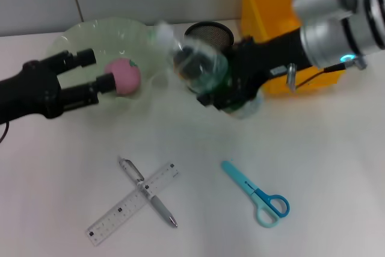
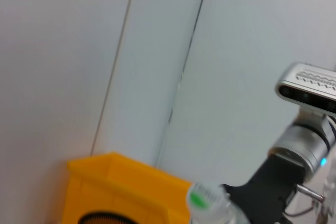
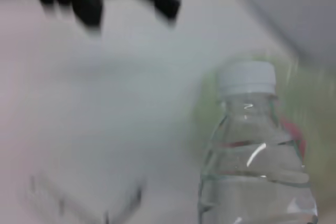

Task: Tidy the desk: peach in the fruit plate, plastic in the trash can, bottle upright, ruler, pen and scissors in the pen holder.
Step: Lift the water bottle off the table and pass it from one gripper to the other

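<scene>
The pink peach (image 1: 124, 76) lies in the pale green fruit plate (image 1: 78, 34). My left gripper (image 1: 100, 70) is open at the plate's edge, its lower fingertip well above the peach. My right gripper (image 1: 225, 91) is shut on the clear bottle (image 1: 194, 59), which hangs tilted above the table with its white cap toward the plate. In the right wrist view the bottle (image 3: 253, 150) fills the lower right of the frame with the peach (image 3: 295, 136) behind it. Ruler (image 1: 133, 203) and pen (image 1: 149, 192) lie crossed near the front; the blue scissors (image 1: 257, 194) lie to their right. The plastic bottle is in view.
The black mesh pen holder (image 1: 209, 32) stands at the back behind the bottle. The yellow trash can (image 1: 267, 10) sits at the back right, partly covered by my right arm; the left wrist view shows the trash can (image 2: 118, 184) and the bottle cap (image 2: 206, 200).
</scene>
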Robot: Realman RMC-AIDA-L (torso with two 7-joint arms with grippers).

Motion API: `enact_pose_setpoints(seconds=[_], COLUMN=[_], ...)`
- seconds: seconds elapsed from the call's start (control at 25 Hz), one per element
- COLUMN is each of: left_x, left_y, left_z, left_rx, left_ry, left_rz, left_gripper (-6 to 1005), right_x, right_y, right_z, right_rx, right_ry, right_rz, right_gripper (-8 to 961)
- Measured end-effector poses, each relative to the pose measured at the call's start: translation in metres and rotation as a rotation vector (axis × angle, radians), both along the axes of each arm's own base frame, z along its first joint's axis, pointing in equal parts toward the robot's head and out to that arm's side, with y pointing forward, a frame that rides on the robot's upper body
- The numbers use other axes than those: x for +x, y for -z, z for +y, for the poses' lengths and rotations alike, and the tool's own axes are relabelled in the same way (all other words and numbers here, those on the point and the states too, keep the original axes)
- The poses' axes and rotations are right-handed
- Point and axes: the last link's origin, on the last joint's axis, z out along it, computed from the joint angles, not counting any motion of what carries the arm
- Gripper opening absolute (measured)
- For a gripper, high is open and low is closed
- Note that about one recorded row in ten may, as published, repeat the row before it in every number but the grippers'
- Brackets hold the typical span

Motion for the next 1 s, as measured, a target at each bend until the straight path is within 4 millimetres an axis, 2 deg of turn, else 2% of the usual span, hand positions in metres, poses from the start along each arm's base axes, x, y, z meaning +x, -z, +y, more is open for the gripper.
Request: enact_pose_setpoints(seconds=[0.04,0.08,0.16,0.24,0.28,0.48,1.0], left_x=[0.000,0.006,0.006,0.005,0.001,0.008,0.029], left_y=[0.000,-0.004,-0.004,-0.007,-0.013,-0.016,-0.012], left_z=[0.000,0.004,0.004,0.006,0.009,0.007,0.003], left_rx=[0.000,0.041,0.041,0.060,0.106,0.113,0.075], left_ry=[0.000,-0.009,-0.009,-0.029,-0.088,-0.062,0.071], left_rz=[0.000,-0.076,-0.076,-0.111,-0.209,-0.299,-0.343], left_gripper=[827,826,825,824,823,820,811], right_x=[0.000,0.001,0.004,0.005,0.005,0.001,-0.012], right_y=[-0.003,-0.005,-0.008,-0.008,-0.006,-0.003,0.022], right_z=[-0.001,-0.002,-0.004,-0.006,-0.007,-0.011,-0.018], right_rx=[0.010,0.019,0.036,0.039,0.039,0.043,-0.090], right_ry=[-0.002,-0.005,-0.014,-0.029,-0.036,-0.080,-0.100], right_rz=[0.052,0.101,0.183,0.253,0.286,0.448,0.523], right_gripper=[770,770,770,770,770,770,771])
